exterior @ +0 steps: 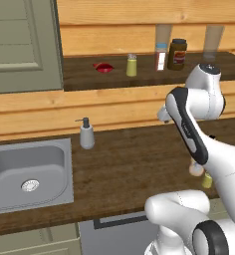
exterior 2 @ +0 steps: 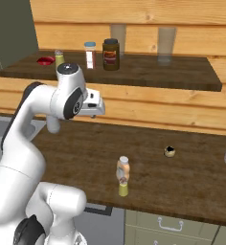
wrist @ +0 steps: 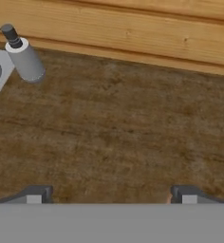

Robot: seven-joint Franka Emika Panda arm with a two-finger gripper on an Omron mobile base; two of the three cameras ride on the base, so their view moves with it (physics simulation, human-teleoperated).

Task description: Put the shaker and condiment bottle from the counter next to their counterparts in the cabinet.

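The peach-tan condiment bottle [exterior 2: 123,168] stands near the counter's [exterior 2: 86,153] front edge, and the small yellow-green shaker [exterior 2: 123,189] is just in front of it. In the left base view my arm half hides the bottle [exterior: 195,169] and shaker [exterior: 207,180]. My gripper [wrist: 111,195] is open and empty, its fingertips [wrist: 35,194] wide apart above bare wood. It hangs over the counter, up and to the left of both objects. On the cabinet shelf [exterior: 79,79] are the red item [exterior: 104,67] and the second shaker [exterior: 132,65].
A white red-labelled bottle [exterior: 161,56], a dark brown jar [exterior: 177,54] and two glasses [exterior 2: 166,45] share the shelf. A grey pump dispenser [exterior: 86,133] stands beside the steel sink [exterior: 5,199]. A small dark object [exterior 2: 170,151] lies on the counter's right part. The cabinet door [exterior: 20,45] is shut at left.
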